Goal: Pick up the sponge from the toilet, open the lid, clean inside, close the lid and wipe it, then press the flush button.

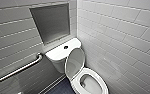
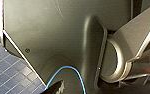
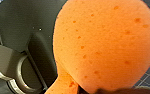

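The right gripper [image 3: 86,88] is clenched on the sponge [image 3: 106,45], pinching its narrow end so the broad end bulges free above dark floor tiles. I cannot tell the left gripper's grip. On the toilet [image 1: 59,53] the lid [image 1: 75,62] stands upright against the tank. The bowl [image 1: 89,83] lies open, probably nearer the right arm; what it holds is unclear.

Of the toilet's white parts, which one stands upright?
The smooth white oval plastic lid stands raised; the white ring-shaped seat is lowered flat, and the flat rectangular tank top lies level.
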Controlling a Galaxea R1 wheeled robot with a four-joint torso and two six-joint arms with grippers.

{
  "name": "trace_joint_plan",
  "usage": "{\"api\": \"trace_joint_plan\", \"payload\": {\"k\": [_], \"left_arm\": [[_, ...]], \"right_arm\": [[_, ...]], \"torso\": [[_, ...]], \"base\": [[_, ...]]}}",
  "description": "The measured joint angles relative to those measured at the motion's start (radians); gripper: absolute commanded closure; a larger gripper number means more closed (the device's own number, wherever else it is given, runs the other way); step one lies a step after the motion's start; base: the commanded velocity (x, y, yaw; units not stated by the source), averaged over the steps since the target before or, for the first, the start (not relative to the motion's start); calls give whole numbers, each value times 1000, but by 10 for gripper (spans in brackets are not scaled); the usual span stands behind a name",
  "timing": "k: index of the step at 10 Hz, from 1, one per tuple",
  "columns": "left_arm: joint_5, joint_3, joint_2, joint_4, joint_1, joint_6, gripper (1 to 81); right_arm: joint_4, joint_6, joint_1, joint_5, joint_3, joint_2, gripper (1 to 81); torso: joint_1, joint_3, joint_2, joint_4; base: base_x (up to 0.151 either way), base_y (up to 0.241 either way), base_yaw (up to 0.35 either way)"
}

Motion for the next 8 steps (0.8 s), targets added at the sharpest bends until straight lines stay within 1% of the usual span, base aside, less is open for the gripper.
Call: {"api": "trace_joint_plan", "payload": {"k": [2,3,4,5,7,8], "left_arm": [[7,129,-62,-1,-16,9,10],[12,199,-94,-2,-32,11,10],[14,263,-129,-2,-53,15,10],[16,324,-168,-2,-74,16,10],[33,454,-249,-2,-127,16,10],[56,508,-280,-3,-167,16,10]], "right_arm": [[0,0,3,3,123,-76,811],[0,-3,3,20,160,-118,811],[0,-5,-3,57,172,-145,811],[2,-4,-6,87,179,-151,811],[2,-4,-5,88,219,-148,811],[2,-5,-5,89,250,-162,811]], "torso": [[0,0,0,0],[0,0,0,0],[0,0,0,0],[0,0,0,0],[0,0,0,0],[0,0,0,0]], "base": [[0,0,0],[0,0,0],[0,0,0],[0,0,0],[0,0,0],[0,0,0]]}}
